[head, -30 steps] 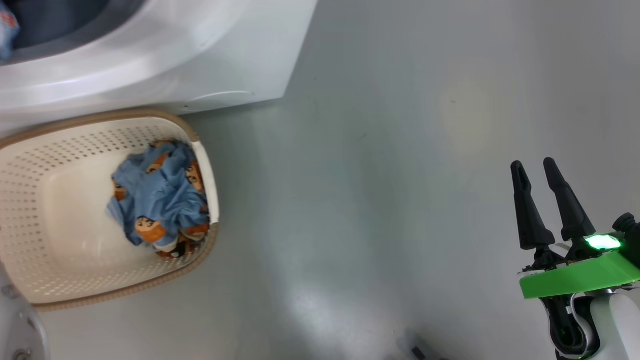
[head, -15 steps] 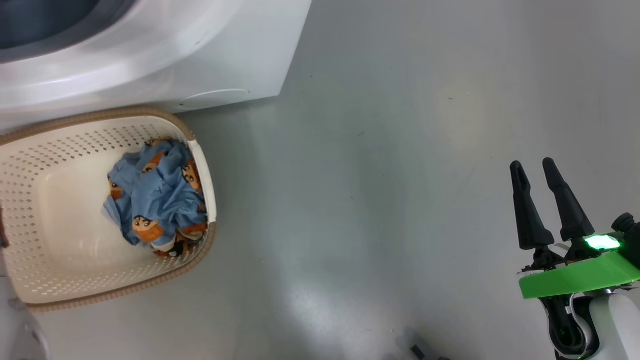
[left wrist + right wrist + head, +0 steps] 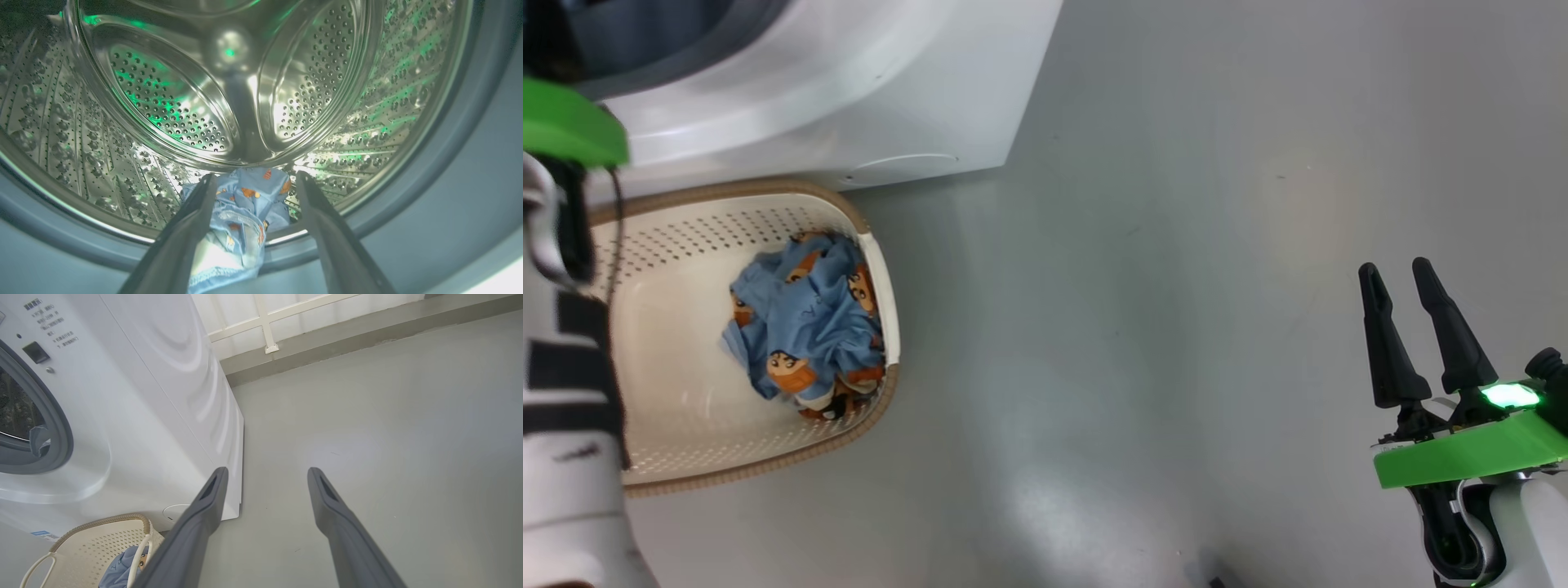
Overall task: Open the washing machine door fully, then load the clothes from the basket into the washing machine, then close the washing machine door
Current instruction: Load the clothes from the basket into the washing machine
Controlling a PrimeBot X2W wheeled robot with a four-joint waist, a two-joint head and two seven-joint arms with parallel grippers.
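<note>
Left gripper (image 3: 255, 176), fingers spread wide and holding nothing, points into the steel drum (image 3: 163, 102) of the washing machine (image 3: 849, 82). One blue printed garment (image 3: 241, 216) shows between its fingers, draped over the lip of the grey gasket (image 3: 449, 163) at the drum mouth. The remaining clothes (image 3: 805, 327) lie bunched at the right-hand end of the basket (image 3: 768, 189), which stands on the floor (image 3: 1135, 327) just before the machine's front with its long axis along that front. They are therefore below and behind the left gripper, beside the left forearm (image 3: 572, 408). The right gripper (image 3: 1394, 267), equally wide and empty, hovers over floor well apart to the right, so the left arm is judged the nearer.
</note>
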